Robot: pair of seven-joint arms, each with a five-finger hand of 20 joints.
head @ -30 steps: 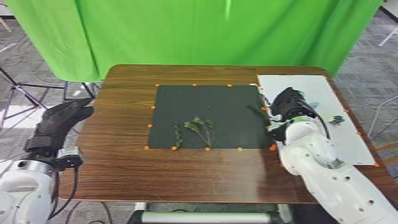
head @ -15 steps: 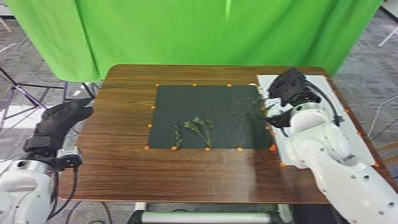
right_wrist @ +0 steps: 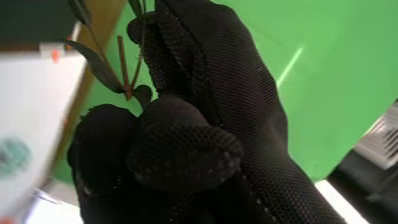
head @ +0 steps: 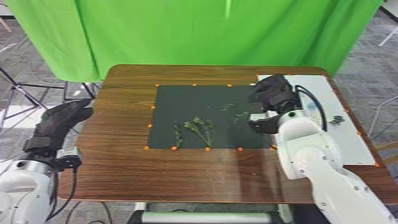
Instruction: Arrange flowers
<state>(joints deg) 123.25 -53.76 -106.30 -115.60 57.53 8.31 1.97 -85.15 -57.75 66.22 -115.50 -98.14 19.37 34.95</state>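
Observation:
My right hand [head: 275, 95] is over the right edge of the dark mat [head: 187, 97], curled round a leafy sprig [head: 240, 117] that reaches out to its left above the mat. In the right wrist view, the sprig's thin stem and narrow leaves [right_wrist: 105, 72] come out beside the curled fingers of my right hand [right_wrist: 222, 85]. On the lower part of the mat lie a branching green sprig [head: 200, 127] and, left of it, a slimmer one [head: 178, 136]. My left hand [head: 62, 120] stays off the table's left edge, its fingers straight.
A white sheet [head: 351, 145] covers the table's right side, with a small dark bunch [head: 338, 120] and something pale blue [head: 312, 106] on it. Orange markers line the mat's edges. A green curtain [head: 222, 35] hangs behind the brown table [head: 115, 170].
My right hand has moved left from over the white sheet to the mat's right edge, bringing the sprig with it. My left hand and the two sprigs lying on the mat have kept still.

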